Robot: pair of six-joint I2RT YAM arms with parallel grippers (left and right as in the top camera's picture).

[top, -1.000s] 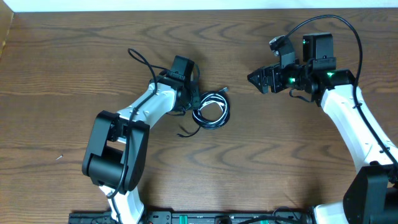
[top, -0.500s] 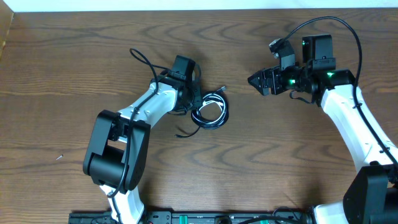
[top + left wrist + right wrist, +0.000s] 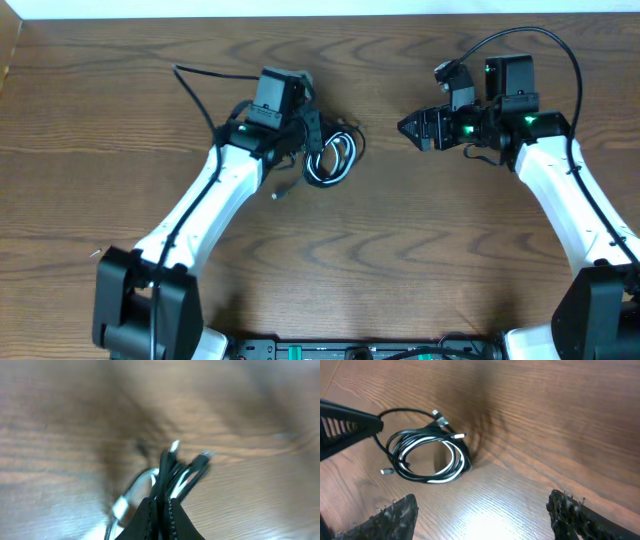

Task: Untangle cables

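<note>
Left claw (image 3: 314, 138) was pinched tight on the cables (image 3: 335, 158), a black-and-white coil left of bench (image 3: 420, 270) centre. Its wrist view was blurred; plug ends stuck out past the closed tips. One loose end trailed off the coil's left side. Right claw (image 3: 408, 127) hung well apart to the right, spread wide, holding nothing.

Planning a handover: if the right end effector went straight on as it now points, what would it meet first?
Most likely the coiled cables pinched by the left end effector; only bare table lies between. Height is unclear.
</note>
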